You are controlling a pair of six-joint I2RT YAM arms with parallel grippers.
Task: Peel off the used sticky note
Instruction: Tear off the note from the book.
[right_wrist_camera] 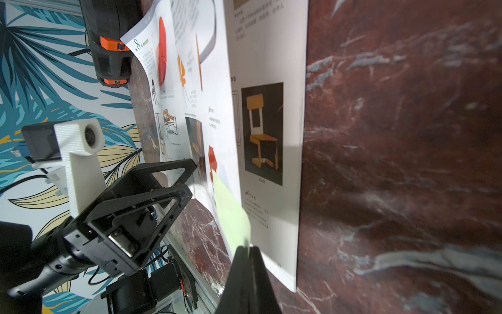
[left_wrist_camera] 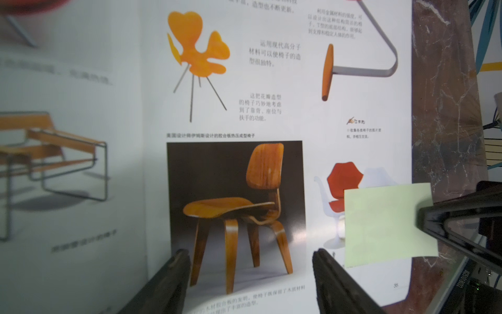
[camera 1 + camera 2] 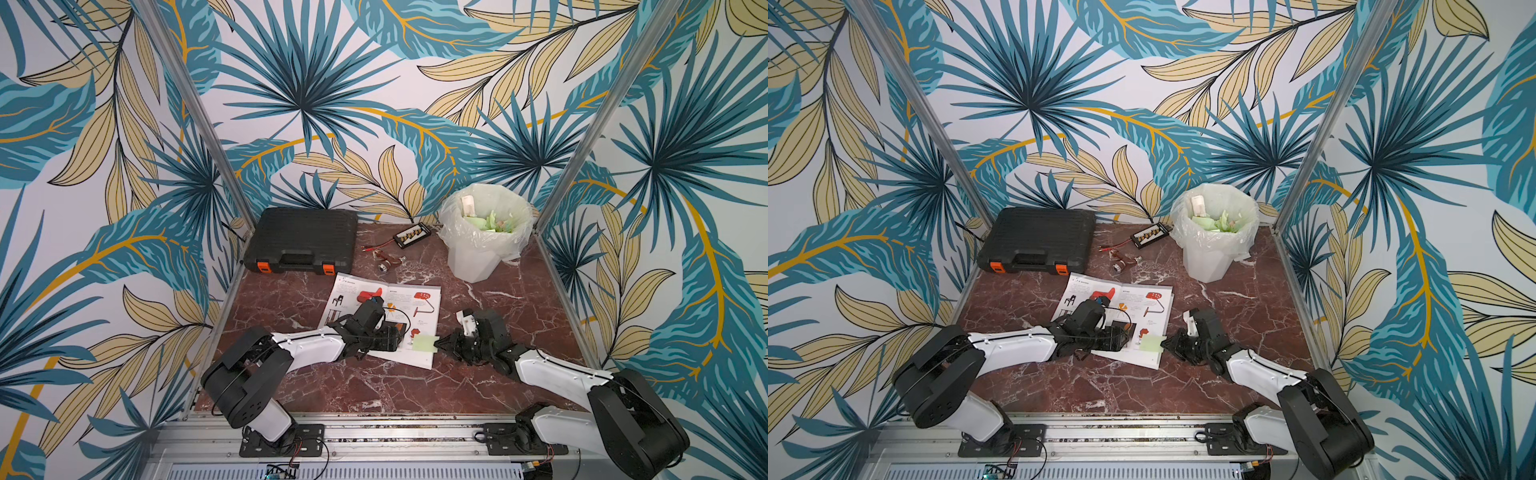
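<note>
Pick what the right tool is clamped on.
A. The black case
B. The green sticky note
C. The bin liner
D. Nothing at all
B: the right tool is shut on one edge of the green sticky note, at the outer edge of the open book; the right wrist view shows the note pinched between its tips.
</note>
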